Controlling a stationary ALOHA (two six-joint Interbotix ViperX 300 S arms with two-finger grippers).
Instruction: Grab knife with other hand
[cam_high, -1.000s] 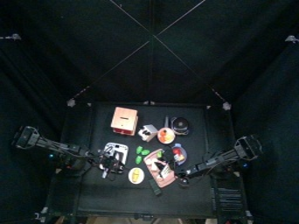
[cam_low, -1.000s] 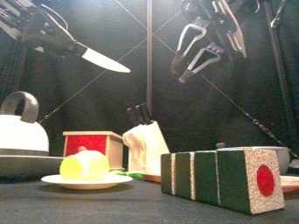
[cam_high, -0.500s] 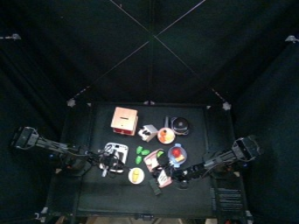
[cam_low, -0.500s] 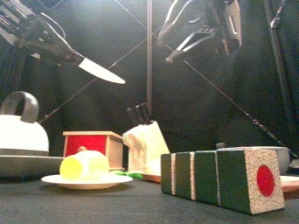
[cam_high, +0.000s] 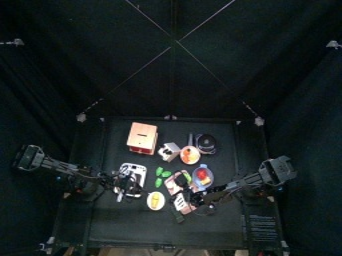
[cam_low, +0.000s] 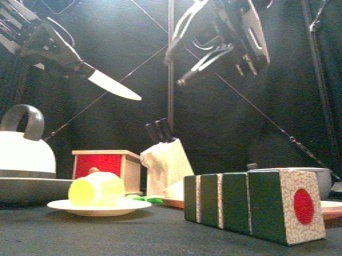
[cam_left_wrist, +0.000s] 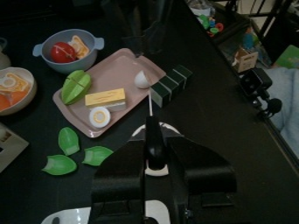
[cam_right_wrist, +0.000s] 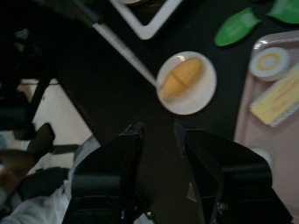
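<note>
nearest the table's front edge in the front view stands one block of four dark green slabs with a red dot on its end (cam_low: 257, 203), and beside it one small white plate carrying a yellow lemon-shaped piece (cam_low: 96, 205). just behind these sit one red-and-wood box (cam_low: 106, 167), one white knife block with black handles sticking out of it (cam_low: 166, 165) and, toward the table's left edge, one white kettle with a black handle (cam_low: 22, 143). from the left wrist, one pink tray (cam_left_wrist: 73, 100) and one blue bowl of fruit pieces (cam_left_wrist: 65, 48) also show, with three green leaf shapes (cam_left_wrist: 77, 154) near them.

above the table there is one knife with a black handle and a pale steel blade (cam_low: 112, 83). the left gripper (cam_low: 56, 57) is clamped on its handle, high over the left side. its long axis slants, the tip pointing down and toward the middle of the table.

the right gripper (cam_low: 214, 48) hangs high near the middle, jaws spread apart and holding nothing, apart from the blade.
</note>
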